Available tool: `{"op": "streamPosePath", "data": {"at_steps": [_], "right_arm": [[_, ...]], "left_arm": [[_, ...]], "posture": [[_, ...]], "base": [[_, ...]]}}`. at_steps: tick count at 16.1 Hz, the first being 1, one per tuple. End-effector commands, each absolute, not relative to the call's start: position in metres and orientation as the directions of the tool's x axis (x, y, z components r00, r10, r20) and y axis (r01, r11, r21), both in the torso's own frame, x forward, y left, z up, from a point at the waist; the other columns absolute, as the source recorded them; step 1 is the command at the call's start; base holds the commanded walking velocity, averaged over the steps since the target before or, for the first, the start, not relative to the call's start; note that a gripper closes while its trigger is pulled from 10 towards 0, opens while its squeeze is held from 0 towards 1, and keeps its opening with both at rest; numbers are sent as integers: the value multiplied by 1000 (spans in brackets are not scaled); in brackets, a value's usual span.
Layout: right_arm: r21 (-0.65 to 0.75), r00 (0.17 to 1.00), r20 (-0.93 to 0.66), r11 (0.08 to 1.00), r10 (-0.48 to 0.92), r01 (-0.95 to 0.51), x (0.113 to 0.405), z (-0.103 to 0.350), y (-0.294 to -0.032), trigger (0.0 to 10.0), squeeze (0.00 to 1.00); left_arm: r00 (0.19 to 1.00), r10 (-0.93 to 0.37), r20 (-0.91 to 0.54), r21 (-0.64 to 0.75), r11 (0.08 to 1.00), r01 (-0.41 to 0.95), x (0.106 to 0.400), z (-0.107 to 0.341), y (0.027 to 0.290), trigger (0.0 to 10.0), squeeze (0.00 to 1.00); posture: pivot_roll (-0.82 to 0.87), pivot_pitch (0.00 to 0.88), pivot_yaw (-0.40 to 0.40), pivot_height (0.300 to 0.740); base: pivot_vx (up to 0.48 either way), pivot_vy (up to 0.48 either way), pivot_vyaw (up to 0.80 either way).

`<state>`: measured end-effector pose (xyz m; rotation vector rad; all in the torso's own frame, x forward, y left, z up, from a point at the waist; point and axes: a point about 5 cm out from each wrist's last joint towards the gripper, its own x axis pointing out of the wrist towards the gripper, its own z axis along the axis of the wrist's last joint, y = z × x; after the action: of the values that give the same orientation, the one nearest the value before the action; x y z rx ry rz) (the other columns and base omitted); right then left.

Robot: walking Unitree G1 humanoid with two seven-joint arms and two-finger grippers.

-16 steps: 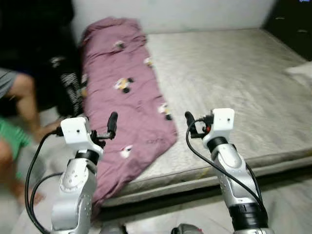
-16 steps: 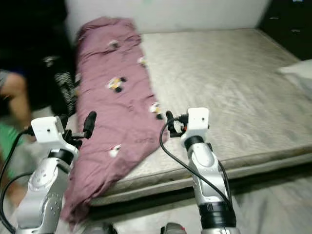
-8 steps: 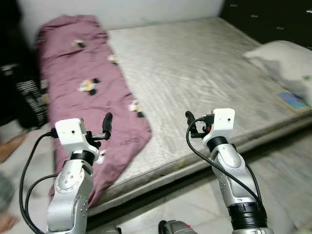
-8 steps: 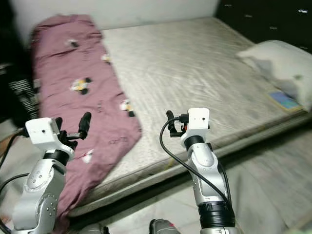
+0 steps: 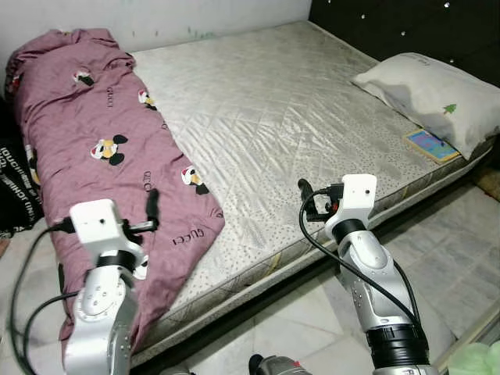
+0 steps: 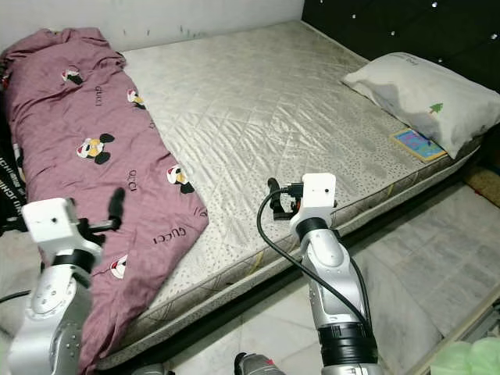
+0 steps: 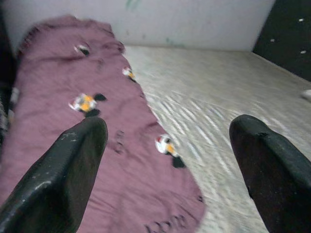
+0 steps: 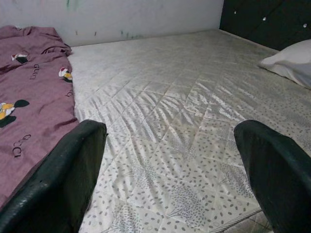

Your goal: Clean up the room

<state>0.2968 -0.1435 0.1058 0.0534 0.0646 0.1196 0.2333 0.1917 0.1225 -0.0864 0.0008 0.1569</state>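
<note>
Left gripper [image 7: 167,160] hung spread-fingered above the purple blanket [image 5: 94,156] on the mattress [image 5: 289,117]; right gripper [image 8: 170,160], equally spread, faced bare quilting. Head views added the pillow [image 5: 430,86] and booklet [image 5: 431,145].

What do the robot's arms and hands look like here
Both arms are jointed silver metal tubes with a black band low on the right one. Each wrist carries a boxy white camera block, with a thin black cable looping from it down the arm. The left hand and right hand each end in two long, rounded matte black fingers. A small red part shows by the right wrist.
</note>
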Motion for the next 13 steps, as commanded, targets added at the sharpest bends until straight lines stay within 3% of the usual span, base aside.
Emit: {"op": "streamPosePath", "data": {"at_steps": [1,3,8,13], "right_arm": [[60,993,-55,993,103,-100,296,108,-147,10000,0],[82,994,-33,991,108,-105,295,112,-147,10000,0],[89,994,-33,990,109,-106,295,112,-150,10000,0],[90,993,-33,990,111,-108,296,113,-150,10000,0]], "left_arm": [[984,180,19,-59,982,-178,230,127,196,10000,0],[984,177,23,-54,983,-175,230,127,197,10000,0],[986,161,32,4,987,-161,231,126,188,10000,0],[987,158,30,6,987,-158,233,126,187,10000,0]], "posture": [[-21,32,-24,740],[-20,42,-25,740],[-25,45,-23,740],[-28,45,-22,702]], "base": [[0,0,-800],[0,0,-800],[0,0,0],[0,0,0]]}}
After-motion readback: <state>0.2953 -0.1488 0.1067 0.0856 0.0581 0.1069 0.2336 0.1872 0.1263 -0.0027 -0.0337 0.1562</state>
